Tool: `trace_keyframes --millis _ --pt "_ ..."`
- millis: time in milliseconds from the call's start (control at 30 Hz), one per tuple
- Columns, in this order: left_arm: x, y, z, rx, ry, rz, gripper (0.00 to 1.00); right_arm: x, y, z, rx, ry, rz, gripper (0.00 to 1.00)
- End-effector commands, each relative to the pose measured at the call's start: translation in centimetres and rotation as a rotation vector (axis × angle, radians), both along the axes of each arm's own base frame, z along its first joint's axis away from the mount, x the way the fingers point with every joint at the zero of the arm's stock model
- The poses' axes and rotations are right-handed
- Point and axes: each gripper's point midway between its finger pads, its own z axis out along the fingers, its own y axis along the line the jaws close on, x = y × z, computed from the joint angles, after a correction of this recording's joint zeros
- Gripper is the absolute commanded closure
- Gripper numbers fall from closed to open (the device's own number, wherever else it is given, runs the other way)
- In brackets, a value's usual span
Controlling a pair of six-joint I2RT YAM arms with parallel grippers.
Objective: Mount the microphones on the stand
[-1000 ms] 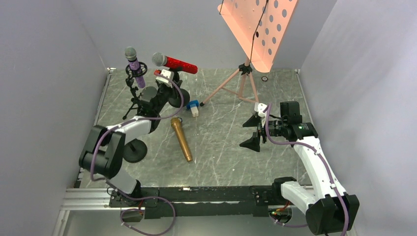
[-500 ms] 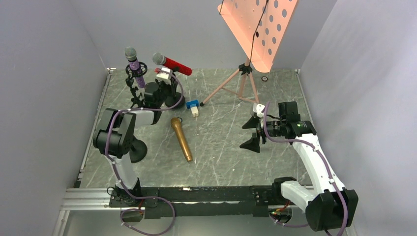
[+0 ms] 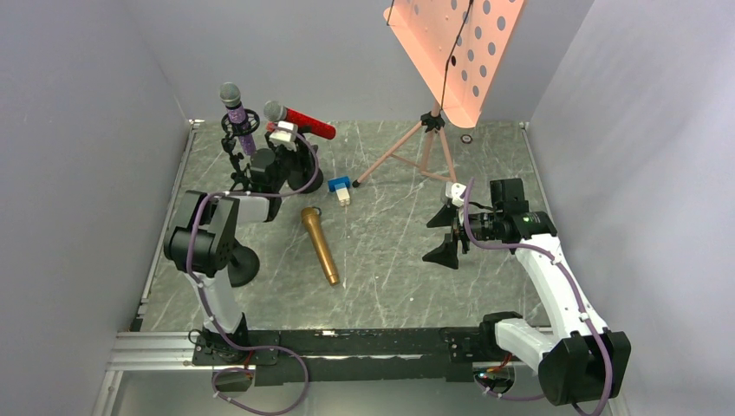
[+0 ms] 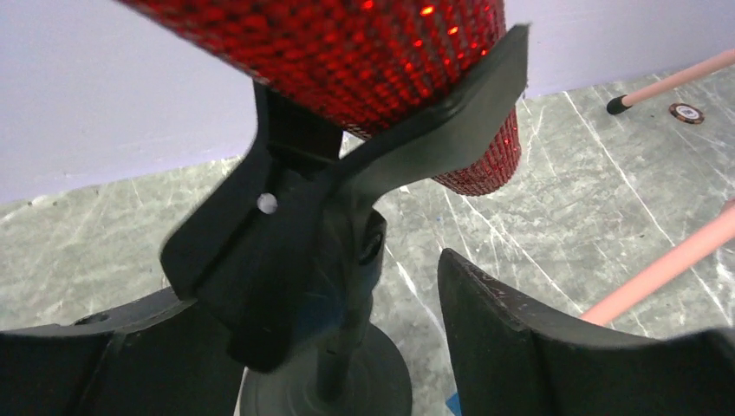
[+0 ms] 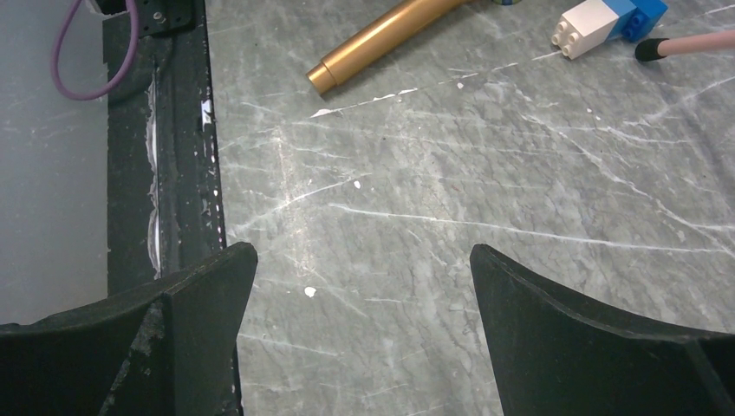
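Left gripper (image 4: 316,286): my two fingers are apart and hold nothing; they sit low, with the black clip (image 4: 286,225) between them
Red microphone (image 4: 347,52): it rests in the black clip, just above my left fingers; from the top its silver head points left and its red end points right
Clip's post: it goes down to a round black foot (image 4: 347,386) on the table (image 3: 390,277)
Purple microphone (image 3: 238,113): it stands up in a ring on a small black tripod (image 3: 234,173) in the far left corner, silver head on top, just beside the red one
Gold microphone (image 3: 320,245): it lies flat on the table, nearer my left arm than my right, in no stand
Right gripper (image 5: 363,251): my fingers are wide apart and hold nothing; they hang over the table, well apart from all three microphones
Blue-and-white block (image 3: 341,188): it sits on the table near the gold head
Pink music stand (image 3: 451,52): it is at the back, with its thin legs on the table
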Motion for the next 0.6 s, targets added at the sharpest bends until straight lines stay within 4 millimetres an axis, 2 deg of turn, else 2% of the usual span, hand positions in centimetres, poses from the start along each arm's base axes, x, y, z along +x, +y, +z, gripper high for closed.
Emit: trace_keyframes --millis 0,100,200,333,567 --pt "-1.3 0.3 4.3 -0.046 -0.102 0.008 0.19 0.4 0.2 1.6 0.022 -0.074 0.021 0.00" --pt "-2.5 0.7 4.5 -0.050 -0.089 0.017 0.11 0.4 0.2 1.7 0.023 -0.082 0.021 0.00" --pt "-3.6 0.9 4.3 -0.059 -0.044 0.018 0.08 0.4 0.2 1.8 0.023 -0.089 0.018 0.00" --pt "-5.2 1.0 2.9 -0.095 0.039 0.019 0.03 0.3 0.2 2.0 0.025 -0.102 0.016 0.00" --pt "-8.9 1.2 0.9 -0.143 0.141 0.024 0.02 0.2 0.1 2.2 0.023 -0.119 0.010 0.00"
